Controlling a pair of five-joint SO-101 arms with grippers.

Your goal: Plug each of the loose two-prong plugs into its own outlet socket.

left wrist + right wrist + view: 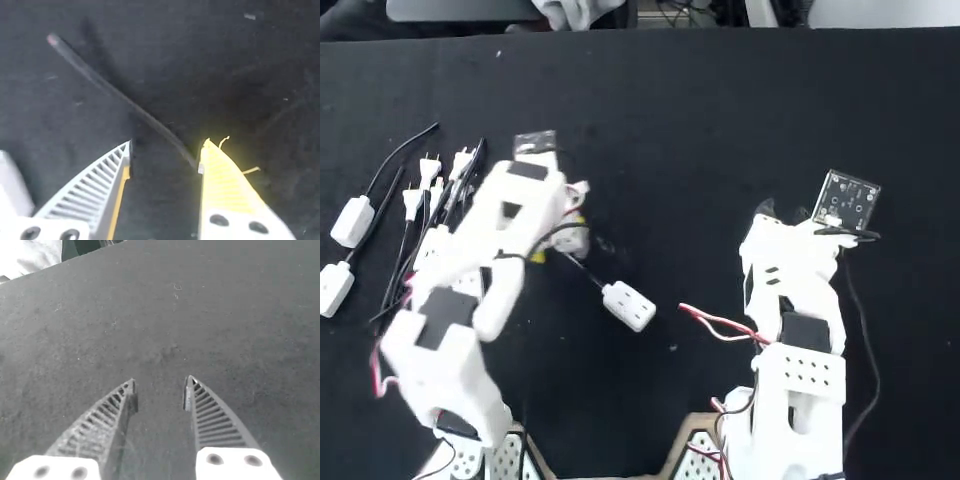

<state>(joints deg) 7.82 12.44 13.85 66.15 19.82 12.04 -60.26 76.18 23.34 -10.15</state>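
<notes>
My left claw (165,150) stood apart, the black cord (125,100) between its 2 fingers, touching the yellow one. Closing there might pinch its edge and flick it free. The high view added the white socket (628,305) nearby and loose plugs (430,168) beside my arm (470,260); my right claw (159,390) gaped.
</notes>
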